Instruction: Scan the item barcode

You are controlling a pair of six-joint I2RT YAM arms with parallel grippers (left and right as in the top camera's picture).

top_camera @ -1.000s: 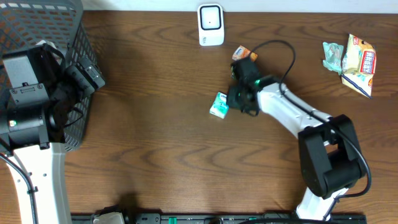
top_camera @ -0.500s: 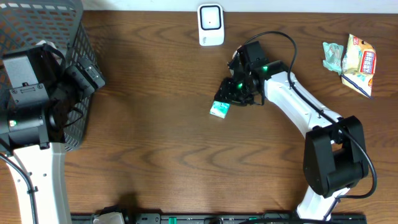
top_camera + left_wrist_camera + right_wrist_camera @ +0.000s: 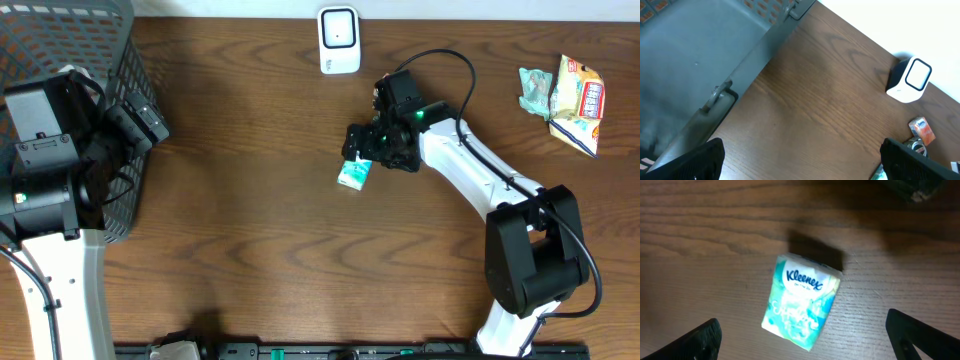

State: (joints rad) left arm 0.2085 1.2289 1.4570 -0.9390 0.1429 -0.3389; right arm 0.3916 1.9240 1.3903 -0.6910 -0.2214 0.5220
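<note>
the right hand [image 3: 360,152] hangs spread wide, grasping nothing, just above the kleenex pack [image 3: 802,301], which lies logo-up on the desk [image 3: 250,220], apart from the scanner [image 3: 339,40]; its barcode probably faces down.

A grey mesh basket [image 3: 122,62] stands at the worktop's [image 3: 250,230] left end; crinkled snack packets [image 3: 575,100] lie near its far right corner.

"Kleenex" on the tissue pack [image 3: 801,300]
</note>
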